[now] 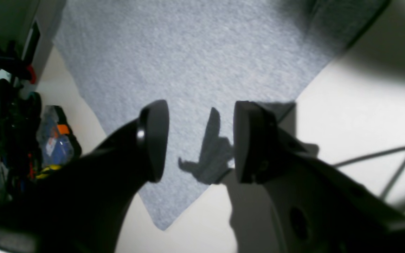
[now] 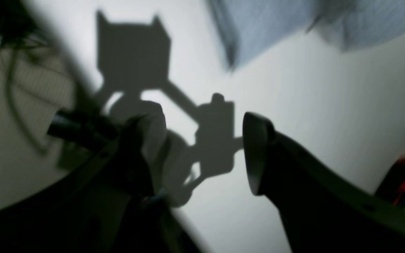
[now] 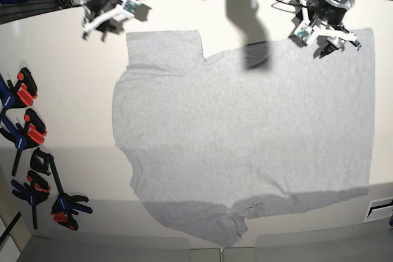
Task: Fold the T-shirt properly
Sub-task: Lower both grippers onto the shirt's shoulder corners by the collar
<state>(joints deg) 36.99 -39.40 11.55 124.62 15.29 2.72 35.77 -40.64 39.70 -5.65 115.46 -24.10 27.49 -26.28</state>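
We see the T-shirt (image 3: 245,145) spread flat and open across most of the white table (image 3: 67,121), its hem edge toward the base view's right, one sleeve at the top left of that view and the other hanging toward the table's near edge. No fold looks made yet, as far as we can judge.

Our left hand (image 1: 199,140) hovers above a corner of the cloth with its fingers apart and nothing between them. Our right hand (image 2: 202,154) is over bare table, just beside the upper sleeve, also spread and empty; that view is blurred, so we cannot say more about its height.

What could go wrong from here, in our judgement:
- The left hand sits near the very tip of the corner, so a shallow pinch could slip off or catch only the top layer.
- The right hand is off the fabric; closing there would grip nothing, and the two sides would lift unevenly and skew the fold.
- The lower sleeve lies near the table's edge and could drag or bunch.

There are no containers in view. A row of clamps (image 3: 27,133) lies along the table's side, well apart from the shirt.
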